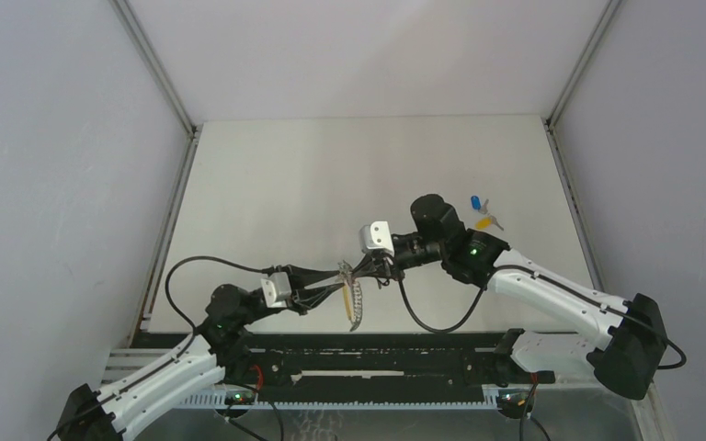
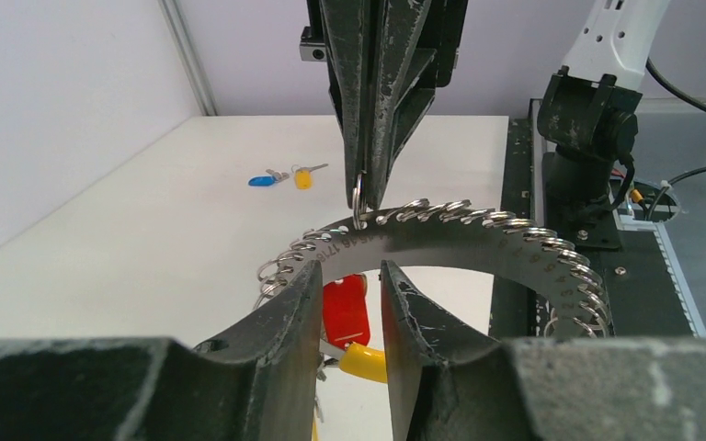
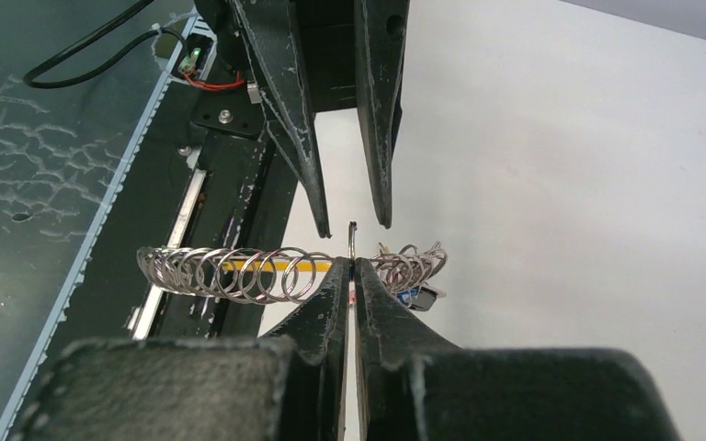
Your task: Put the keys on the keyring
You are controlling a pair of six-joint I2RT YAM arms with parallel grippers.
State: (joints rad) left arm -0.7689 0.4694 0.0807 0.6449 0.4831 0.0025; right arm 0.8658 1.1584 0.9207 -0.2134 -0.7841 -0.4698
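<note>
Steel keyring [image 2: 460, 246] hangs pinched in the right gripper [image 3: 354, 274]; the left gripper [image 2: 350, 272], jaws parted, should probably take the keyring next.

keyring [image 2: 441, 241]: 1 | loose keys: 2, blue key [image 2: 261, 180], yellow key [image 2: 302, 177] | claws: 2, left claw [image 2: 350, 271], right claw [image 2: 365, 188]

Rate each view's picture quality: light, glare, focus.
Top external: even, soft light and sharp focus, though the keys show tiny. Left wrist: the left end effector, close to the lens, is blurred, while the keyring is sharp, with glints on its rings. Right wrist: the right end effector is soft, and the table is bright and nearly featureless.
</note>
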